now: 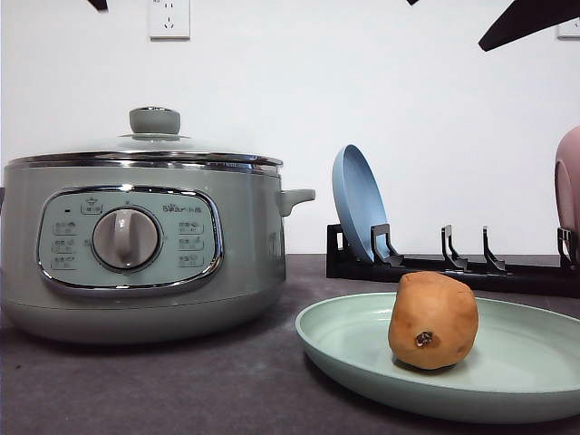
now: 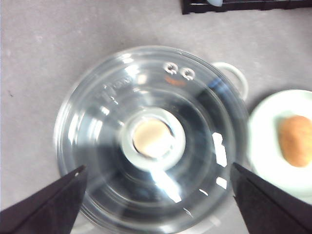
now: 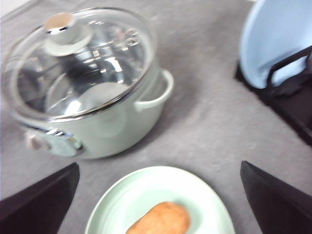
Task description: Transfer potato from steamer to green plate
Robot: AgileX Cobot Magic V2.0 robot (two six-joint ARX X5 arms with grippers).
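One potato [image 1: 433,321] is in sight. Three plates are counted: one green plate [image 1: 507,385], one blue plate [image 1: 359,203] and one pink plate [image 1: 568,190]. There is one steamer [image 1: 136,254] with one glass lid [image 2: 151,139], one black plate rack [image 1: 453,269], one bench [image 1: 181,385], and two wall sockets [image 1: 169,18].

Plain white wall [image 1: 426,100] behind, evenly lit, no shadows of note. White socket [image 1: 169,18] high on it, left of centre; corner of another plate [image 1: 569,27] at the far right edge. Dark grey table [image 1: 136,381] below, matte, cloth-like in the wrist views. Black rack [image 1: 453,267] at the back right of the table, close to the wall, with a blue plate [image 1: 358,204] upright in it and a pink one [image 1: 568,195] at the right edge.
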